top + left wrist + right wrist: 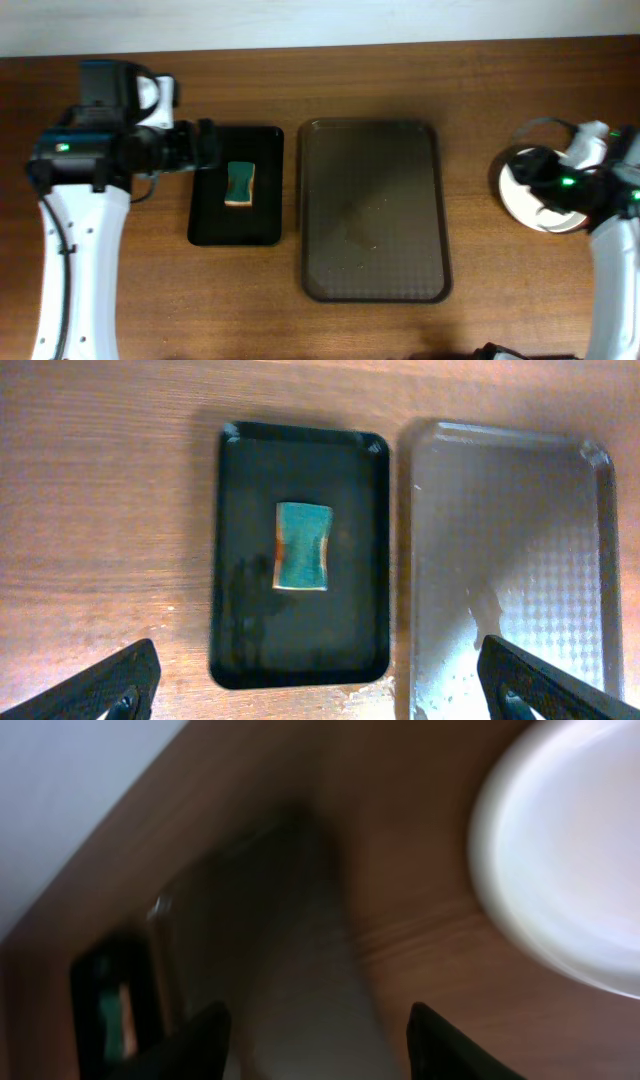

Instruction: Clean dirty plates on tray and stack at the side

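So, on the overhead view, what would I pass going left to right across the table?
Left arm → small black tray, with a green sponge lying in it → big brown tray → white plates.

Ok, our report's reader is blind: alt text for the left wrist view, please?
A green sponge lies centred in a small black tray on a wooden table. Beside it sits the larger tray, bare but for specks. The left gripper hangs open above.
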`<control>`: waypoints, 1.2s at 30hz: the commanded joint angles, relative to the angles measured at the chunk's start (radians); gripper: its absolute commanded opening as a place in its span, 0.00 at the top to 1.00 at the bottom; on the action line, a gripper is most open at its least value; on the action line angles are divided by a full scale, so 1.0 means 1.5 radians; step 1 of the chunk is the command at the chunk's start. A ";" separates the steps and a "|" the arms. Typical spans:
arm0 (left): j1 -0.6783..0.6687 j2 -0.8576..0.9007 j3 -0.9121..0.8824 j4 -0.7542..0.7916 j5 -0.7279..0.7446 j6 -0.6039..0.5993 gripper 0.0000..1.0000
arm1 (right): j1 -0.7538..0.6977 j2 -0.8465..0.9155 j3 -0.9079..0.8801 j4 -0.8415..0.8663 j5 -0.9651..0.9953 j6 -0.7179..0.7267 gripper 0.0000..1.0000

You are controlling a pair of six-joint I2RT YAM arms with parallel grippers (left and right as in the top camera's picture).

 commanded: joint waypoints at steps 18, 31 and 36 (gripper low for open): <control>-0.056 -0.328 -0.003 -0.104 -0.092 0.009 0.00 | 0.380 -0.326 0.170 -0.067 0.125 -0.140 0.02; -0.056 -0.400 -0.004 -0.309 -0.092 0.009 0.00 | 0.243 -0.653 -0.281 0.101 0.234 -0.163 0.02; -0.056 -0.400 -0.004 -0.309 -0.092 0.009 0.00 | 0.244 -0.861 -0.580 0.352 0.225 -0.163 0.02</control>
